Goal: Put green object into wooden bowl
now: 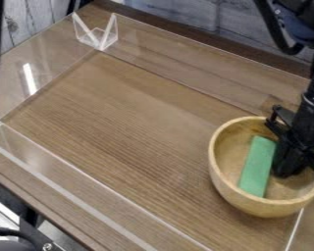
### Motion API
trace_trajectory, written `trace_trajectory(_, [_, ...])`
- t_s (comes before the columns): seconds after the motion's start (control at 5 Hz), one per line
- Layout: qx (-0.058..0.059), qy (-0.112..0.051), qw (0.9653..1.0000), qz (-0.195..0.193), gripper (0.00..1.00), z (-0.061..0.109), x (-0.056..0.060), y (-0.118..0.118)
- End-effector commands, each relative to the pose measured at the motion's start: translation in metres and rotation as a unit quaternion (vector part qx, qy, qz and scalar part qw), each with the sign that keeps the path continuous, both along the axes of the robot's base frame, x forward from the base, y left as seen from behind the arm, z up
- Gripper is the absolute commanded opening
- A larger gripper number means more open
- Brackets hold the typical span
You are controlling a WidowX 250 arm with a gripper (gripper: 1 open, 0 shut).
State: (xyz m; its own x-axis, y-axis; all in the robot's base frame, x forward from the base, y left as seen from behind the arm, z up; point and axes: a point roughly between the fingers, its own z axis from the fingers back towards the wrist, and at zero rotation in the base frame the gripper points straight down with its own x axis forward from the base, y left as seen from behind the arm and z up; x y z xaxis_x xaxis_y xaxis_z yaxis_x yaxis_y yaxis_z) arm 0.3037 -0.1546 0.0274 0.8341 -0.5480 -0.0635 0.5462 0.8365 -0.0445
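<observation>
Here, showing a wooden worktop [114, 118] enclosed by clear low walls [42, 181], seen from above one corner. Lying inside the wooden bowl [232, 186], near the right edge and toward the front right corner: the green object [261, 165], tilted up along the bowl's inner slope with its long axis running roughly from near to far, upper end toward the far rim. Reaching down from the upper right corner of the view: the black arm [297, 29], ending in the gripper [290, 169], pointing straight down into the bowl's right half. Standing just beside the block's right edge, fingers drawn together; whether touching or clamping the block, not resolvable from this view, the dark fingers merging with the shadowed bowl wall. Resting flat on the wood grain, the bowl's rim overlapped by the gripper body on the far right side. Standing at the far left corner of the worktop, well apart from the bowl: a small clear folded bracket [94, 31]. Catching bright glare along the left edge: the transparent wall.
</observation>
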Motion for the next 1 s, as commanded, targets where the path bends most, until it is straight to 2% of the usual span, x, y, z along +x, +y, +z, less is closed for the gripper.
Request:
trace_trajectory(0.0, [-0.005,-0.013,0.9999,-0.004,0.0,0.004,0.013,0.003])
trace_trajectory(0.2, [-0.002,-0.006,0.9994,0.034,0.0,0.005,0.005,0.008])
trace_trajectory(0.4, [-0.009,-0.02,0.9996,0.018,1.0,0.02,0.007,0.006])
trace_trajectory(0.6, [-0.016,-0.037,0.9992,0.004,1.0,0.038,0.009,0.004])
trace_trajectory(0.8, [-0.026,-0.062,0.9977,0.005,1.0,0.06,0.01,0.013])
